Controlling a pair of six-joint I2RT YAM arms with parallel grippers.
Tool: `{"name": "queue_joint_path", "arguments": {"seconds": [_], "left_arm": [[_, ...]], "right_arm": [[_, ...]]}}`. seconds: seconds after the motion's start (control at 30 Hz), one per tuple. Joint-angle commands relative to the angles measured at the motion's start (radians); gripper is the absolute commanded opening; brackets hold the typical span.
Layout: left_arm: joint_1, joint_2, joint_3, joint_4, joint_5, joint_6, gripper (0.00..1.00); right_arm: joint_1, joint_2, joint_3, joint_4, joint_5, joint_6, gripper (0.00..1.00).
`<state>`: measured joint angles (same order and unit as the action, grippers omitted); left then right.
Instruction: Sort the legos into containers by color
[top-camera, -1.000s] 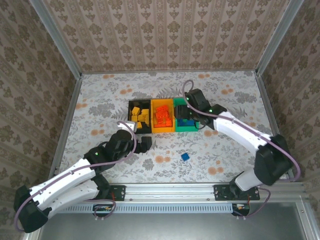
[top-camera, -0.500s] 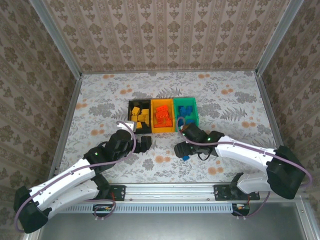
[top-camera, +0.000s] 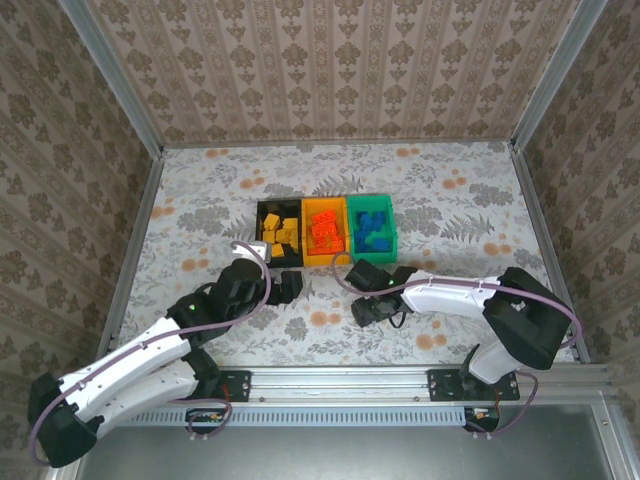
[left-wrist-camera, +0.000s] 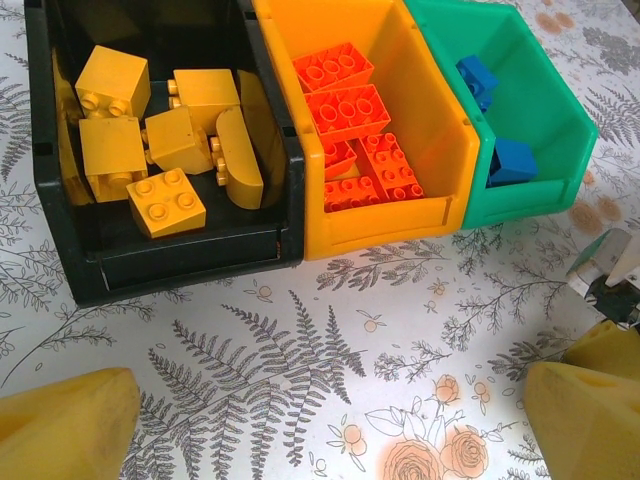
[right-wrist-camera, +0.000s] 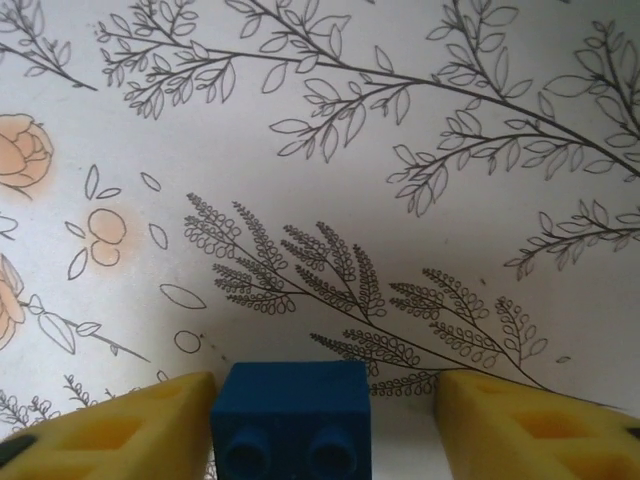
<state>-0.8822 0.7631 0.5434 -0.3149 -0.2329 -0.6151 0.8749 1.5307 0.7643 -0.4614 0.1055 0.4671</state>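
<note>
Three joined containers stand in a row: the black bin (top-camera: 277, 231) with yellow legos (left-wrist-camera: 165, 205), the yellow-orange bin (top-camera: 325, 232) with red-orange legos (left-wrist-camera: 350, 105), and the green bin (top-camera: 372, 230) with blue legos (left-wrist-camera: 515, 160). On the table in front of them lies a lone blue lego (right-wrist-camera: 290, 415). My right gripper (right-wrist-camera: 322, 410) is lowered around it, jaws open: the left finger (right-wrist-camera: 130, 425) touches it, and a gap remains before the right finger (right-wrist-camera: 530, 425). My left gripper (top-camera: 285, 288) hangs open over bare cloth just before the black bin, holding nothing.
The floral tablecloth (top-camera: 450, 210) is ringed by a metal frame and patterned walls. Part of the right arm (left-wrist-camera: 610, 265) pokes in beside my left gripper's right finger (left-wrist-camera: 585, 400). The bins' front walls (left-wrist-camera: 180, 265) stand close ahead of the left gripper.
The right arm swung from over the green bin down to the table and lowered over the lone blue lego, its jaws narrowing. The left arm stayed still.
</note>
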Motion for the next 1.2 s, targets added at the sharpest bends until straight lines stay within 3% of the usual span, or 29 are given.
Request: {"name": "queue_joint_path", "arguments": {"seconds": [0.0,0.2,0.6,0.87,1.17], "left_arm": [[0.008,-0.014,-0.008,-0.026,0.003,-0.022,1.0],[0.011,-0.014,-0.018,-0.015,0.007,-0.029,1.0],[0.017,-0.01,-0.028,-0.007,0.014,-0.037,1.0],[0.02,-0.012,-0.03,-0.01,0.015,-0.044,1.0],[0.022,-0.019,-0.033,-0.016,0.012,-0.05,1.0]], "right_arm": [[0.013,0.037,0.0,-0.006,0.015,-0.005,0.54],[0.025,-0.012,0.0,-0.002,0.004,0.009,0.41],[0.014,-0.234,0.051,-0.058,0.072,0.011,0.36],[-0.125,-0.251,0.21,-0.048,0.086,-0.063,0.36],[-0.271,-0.101,0.386,0.017,0.103,-0.084,0.36]]}}
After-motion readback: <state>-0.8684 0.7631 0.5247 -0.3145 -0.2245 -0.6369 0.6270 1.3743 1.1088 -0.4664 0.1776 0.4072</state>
